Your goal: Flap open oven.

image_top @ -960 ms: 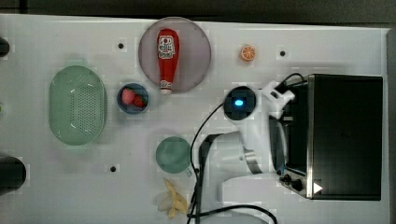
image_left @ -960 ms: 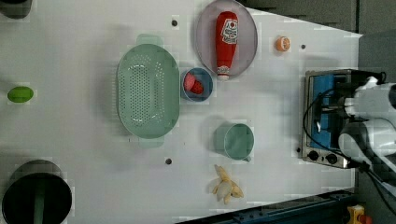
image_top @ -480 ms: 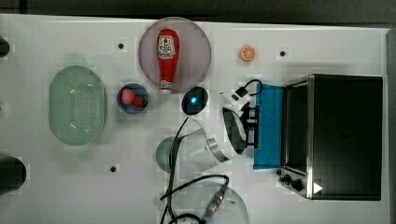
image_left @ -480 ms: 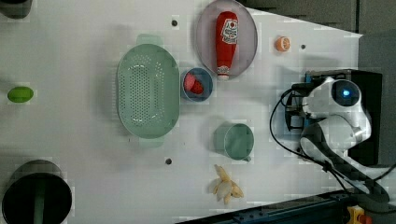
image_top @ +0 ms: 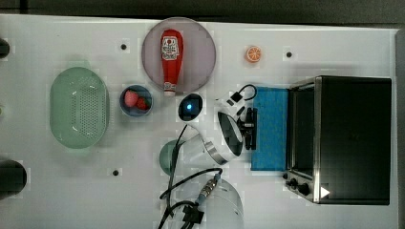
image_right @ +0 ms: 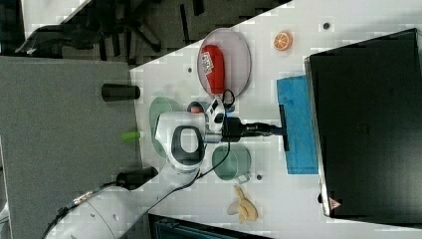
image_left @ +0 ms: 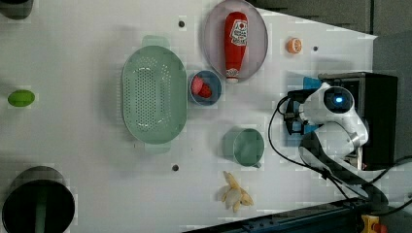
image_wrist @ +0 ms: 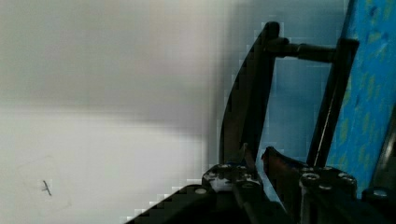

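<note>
Top view: boxy black toaster oven (image_top: 356, 138), blue glass door (image_top: 270, 128) flapped flat; gripper (image_top: 250, 129) clamped on dark handle (image_top: 250, 129); release remains.

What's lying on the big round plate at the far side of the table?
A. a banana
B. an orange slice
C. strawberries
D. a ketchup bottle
D: the red ketchup bottle lies on the round plate; the banana sits on the bare table.

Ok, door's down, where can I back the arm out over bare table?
Bare table lies below the colander in the top view, and between the orange slice and the oven. Crowded around the ketchup plate, berry bowl and cup.
</note>
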`<state>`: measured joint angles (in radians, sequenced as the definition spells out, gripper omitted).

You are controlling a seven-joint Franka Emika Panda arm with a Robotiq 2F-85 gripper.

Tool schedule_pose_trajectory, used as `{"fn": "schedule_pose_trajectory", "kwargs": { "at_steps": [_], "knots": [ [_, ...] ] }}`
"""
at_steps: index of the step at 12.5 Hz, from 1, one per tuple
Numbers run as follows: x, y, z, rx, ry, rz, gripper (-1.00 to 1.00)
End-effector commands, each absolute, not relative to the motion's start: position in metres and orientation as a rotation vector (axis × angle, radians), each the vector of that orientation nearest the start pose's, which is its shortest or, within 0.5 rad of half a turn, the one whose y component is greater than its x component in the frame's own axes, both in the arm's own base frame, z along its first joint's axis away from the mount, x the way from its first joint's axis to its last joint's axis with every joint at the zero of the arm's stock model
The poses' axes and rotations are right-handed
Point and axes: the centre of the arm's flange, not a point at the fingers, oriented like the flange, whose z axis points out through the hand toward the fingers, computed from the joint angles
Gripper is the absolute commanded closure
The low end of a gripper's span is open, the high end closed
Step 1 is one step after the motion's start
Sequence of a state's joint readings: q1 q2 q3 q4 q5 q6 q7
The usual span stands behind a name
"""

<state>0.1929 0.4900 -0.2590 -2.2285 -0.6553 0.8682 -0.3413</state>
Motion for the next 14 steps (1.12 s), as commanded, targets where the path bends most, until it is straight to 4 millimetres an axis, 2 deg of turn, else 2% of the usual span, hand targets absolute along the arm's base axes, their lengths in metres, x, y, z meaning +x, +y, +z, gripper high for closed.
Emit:
{"fn": "schedule_pose_trajectory", "kwargs": {
  "at_steps": [1, 3, 5, 7, 10, 14],
  "knots": [
    [0.52, -0.042, 0.13, 2.611, -0.041, -0.182, 0.65],
    [0.525, -0.041, 0.131, 2.594, -0.068, -0.18, 0.65],
    [0.532, -0.03, 0.136, 2.616, -0.062, -0.142, 0.65],
    [0.545, -0.02, 0.158, 2.673, -0.136, -0.073, 0.65],
    [0.561, -0.011, 0.213, 2.772, -0.339, 0.033, 0.65],
    [0.572, -0.011, 0.317, 2.904, -0.737, 0.1, 0.65]
  ]
}}
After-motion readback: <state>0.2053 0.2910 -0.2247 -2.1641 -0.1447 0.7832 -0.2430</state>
